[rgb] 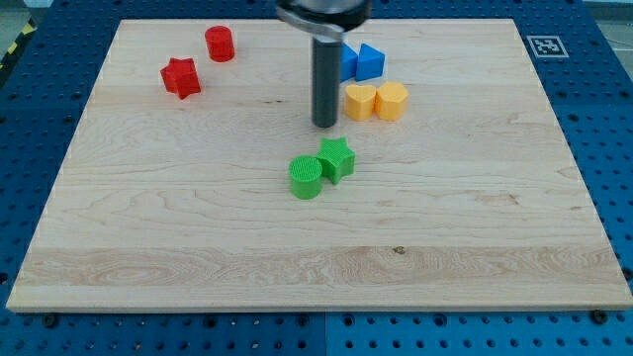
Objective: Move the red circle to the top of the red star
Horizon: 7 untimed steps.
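Tip [324, 124] mid-board (beside yellow heart [359, 101]), far from red circle [220, 44]

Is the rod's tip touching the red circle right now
No, my tip stands near the board's middle, just to the view's left of the yellow blocks, far from the red circle beside the red star.

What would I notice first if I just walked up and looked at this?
Probably the dark rod coming down from the view's top, my tip resting on the wooden board just left of the yellow blocks. Next, the bright green circle and green star touching near the middle. The red circle and red star sit at the upper left.
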{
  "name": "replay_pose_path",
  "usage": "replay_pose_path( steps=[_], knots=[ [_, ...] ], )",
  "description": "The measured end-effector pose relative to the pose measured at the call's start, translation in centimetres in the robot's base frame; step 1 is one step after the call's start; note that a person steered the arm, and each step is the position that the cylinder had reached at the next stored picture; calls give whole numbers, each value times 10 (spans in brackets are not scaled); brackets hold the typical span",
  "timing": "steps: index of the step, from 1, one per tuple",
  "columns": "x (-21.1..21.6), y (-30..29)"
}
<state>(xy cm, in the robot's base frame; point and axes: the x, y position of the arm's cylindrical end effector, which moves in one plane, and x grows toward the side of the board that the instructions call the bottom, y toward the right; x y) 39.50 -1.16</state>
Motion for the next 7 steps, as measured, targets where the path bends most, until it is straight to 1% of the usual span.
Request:
replay_pose_path(
  steps=[1, 3, 6, 7],
  knots=[
    [-17, -24],
    [-79, -47],
    [-189, -144],
    [-203, -144]
  ],
)
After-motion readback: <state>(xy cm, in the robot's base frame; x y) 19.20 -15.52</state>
